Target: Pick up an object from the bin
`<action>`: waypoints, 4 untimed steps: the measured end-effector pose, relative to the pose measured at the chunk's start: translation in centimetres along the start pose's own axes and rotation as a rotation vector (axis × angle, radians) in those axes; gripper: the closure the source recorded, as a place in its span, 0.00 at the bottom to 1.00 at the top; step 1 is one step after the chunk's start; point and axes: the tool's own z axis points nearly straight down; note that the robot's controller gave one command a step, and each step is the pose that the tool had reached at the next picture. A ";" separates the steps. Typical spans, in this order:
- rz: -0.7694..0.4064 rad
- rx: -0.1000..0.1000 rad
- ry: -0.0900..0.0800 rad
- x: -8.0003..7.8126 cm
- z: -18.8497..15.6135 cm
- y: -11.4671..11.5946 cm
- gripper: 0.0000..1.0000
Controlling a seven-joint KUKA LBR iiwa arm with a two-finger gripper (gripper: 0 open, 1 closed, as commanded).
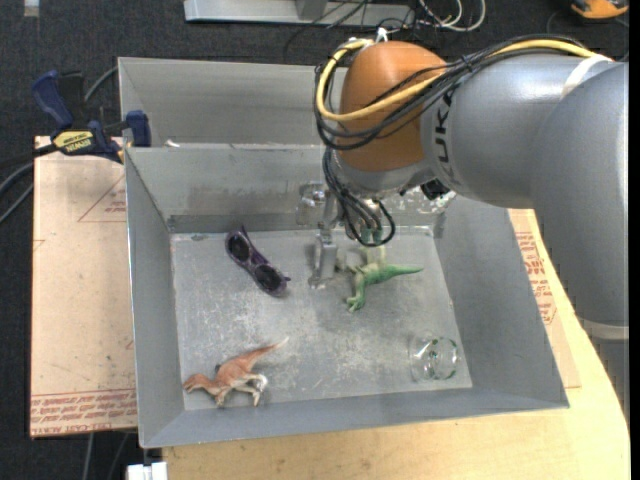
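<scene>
Gripper (322, 261) low near the grey metal bin's (150, 298) middle, how wide it stands unclear, small green plastic dinosaur (368, 279) just beside it, dark purple sunglasses (256, 263) nearby.

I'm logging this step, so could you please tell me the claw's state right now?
Claw: cannot be told whether open or closed; it hangs low beside the green toy dinosaur.

A robotics lab: an industrial robot arm (535, 118) leans over a grey metal bin (148, 298), loose cables (447, 8) trailing across dark carpet (90, 13).
</scene>
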 end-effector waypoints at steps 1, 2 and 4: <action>0.003 -0.001 -0.008 -0.2 -0.5 -0.1 0.00; 0.315 -0.001 0.005 1.5 8.0 5.7 0.00; 0.313 -0.002 0.006 1.5 8.1 5.8 0.00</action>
